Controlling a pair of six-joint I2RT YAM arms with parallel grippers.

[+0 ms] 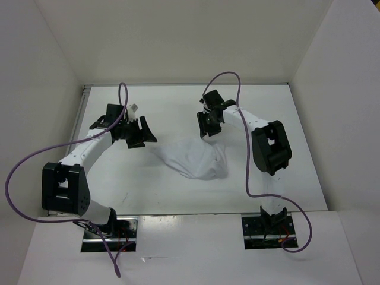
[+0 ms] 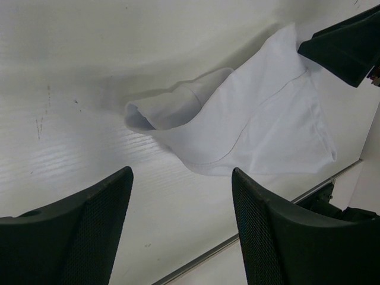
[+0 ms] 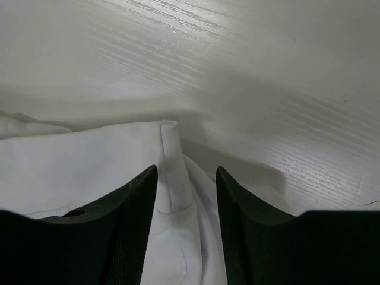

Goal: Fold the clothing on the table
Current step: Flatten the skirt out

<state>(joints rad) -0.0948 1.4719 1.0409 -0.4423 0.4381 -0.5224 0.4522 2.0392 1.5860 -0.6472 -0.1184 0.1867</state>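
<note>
My right tool (image 3: pixel 185 172) stood apart astride a hem of the cloth (image 3: pixel 71 166), placed to pinch it. Left tool (image 2: pixel 181 171) hung wide apart, empty, over the counter (image 2: pixel 77 148).

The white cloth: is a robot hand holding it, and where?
Not yet. The right gripper straddles a raised hemmed corner of the clothing, jaws apart, not yet gripping. The left gripper is open and holds nothing.

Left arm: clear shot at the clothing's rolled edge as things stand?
Likely yes. The left gripper is open and aimed at the clothing, with only bare table between. The right gripper sits at the far corner, off that path.
</note>
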